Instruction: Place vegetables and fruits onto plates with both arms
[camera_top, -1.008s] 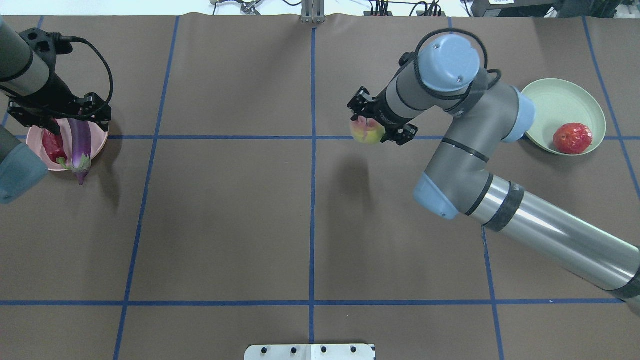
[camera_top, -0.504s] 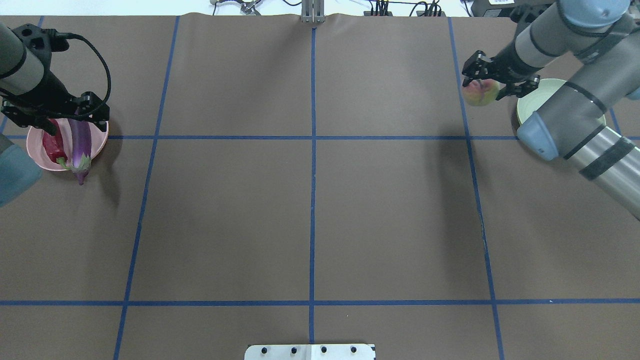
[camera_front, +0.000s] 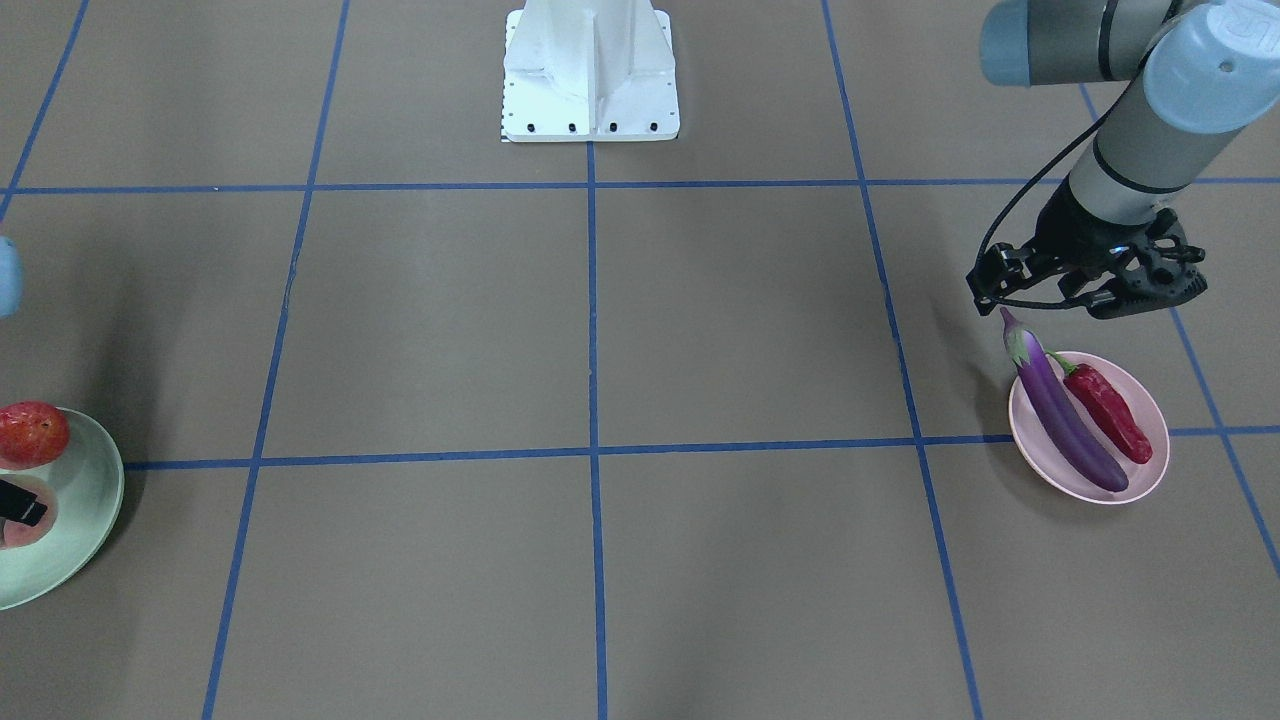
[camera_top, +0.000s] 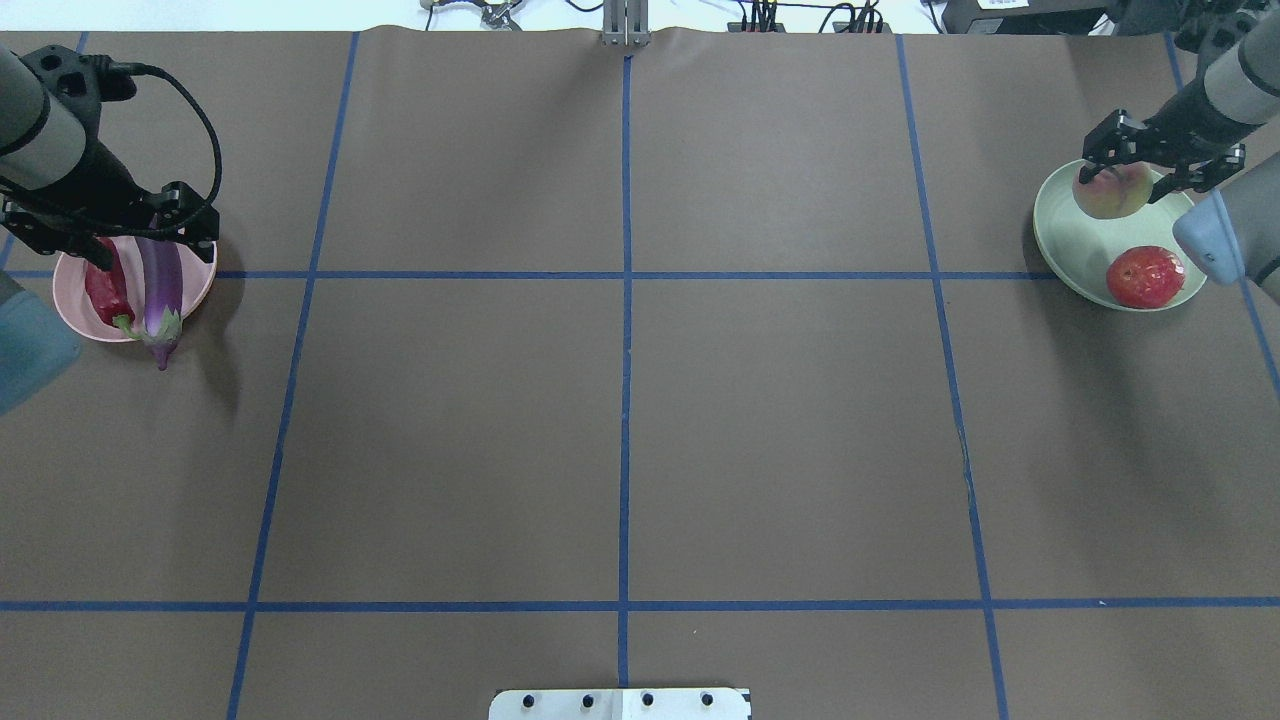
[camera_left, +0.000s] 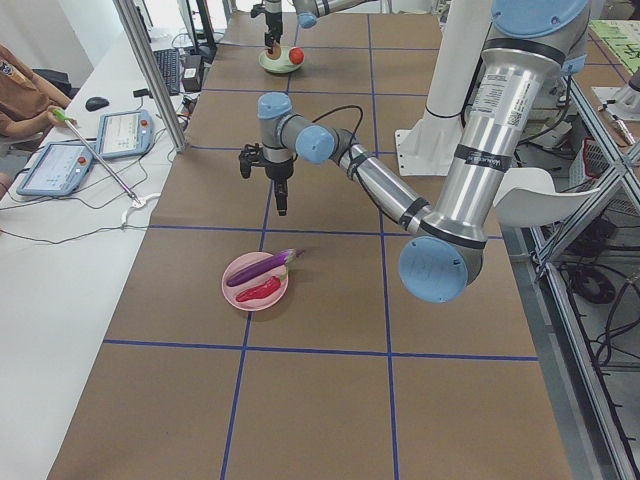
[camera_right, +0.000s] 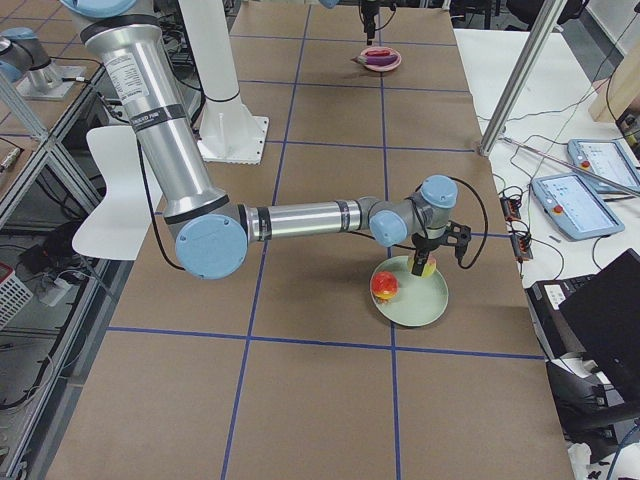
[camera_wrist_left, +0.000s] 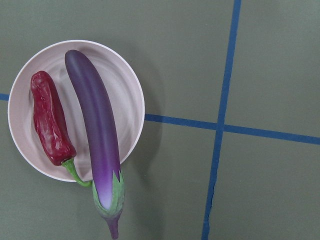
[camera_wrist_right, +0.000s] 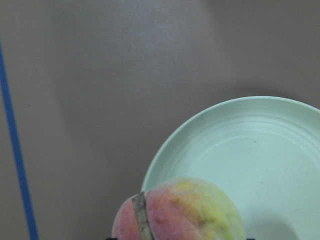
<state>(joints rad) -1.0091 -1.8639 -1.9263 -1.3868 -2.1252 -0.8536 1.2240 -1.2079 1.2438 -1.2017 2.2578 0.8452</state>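
Whole peach (camera_top: 1110, 192) hanging over the mint plate (camera_top: 1070, 250)
Right gripper (camera_top: 1126, 178) clamps it above the rim; released here, it could roll off. Left gripper (camera_front: 1086, 290) spread, empty

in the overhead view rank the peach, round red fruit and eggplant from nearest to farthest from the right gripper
1. peach, held in the right gripper over the green plate
2. round red fruit, same plate, nearer the robot
3. eggplant, far across on the pink plate

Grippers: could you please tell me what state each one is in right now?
Left gripper: open, holding nothing.
Right gripper: closed on the peach, over the green plate.
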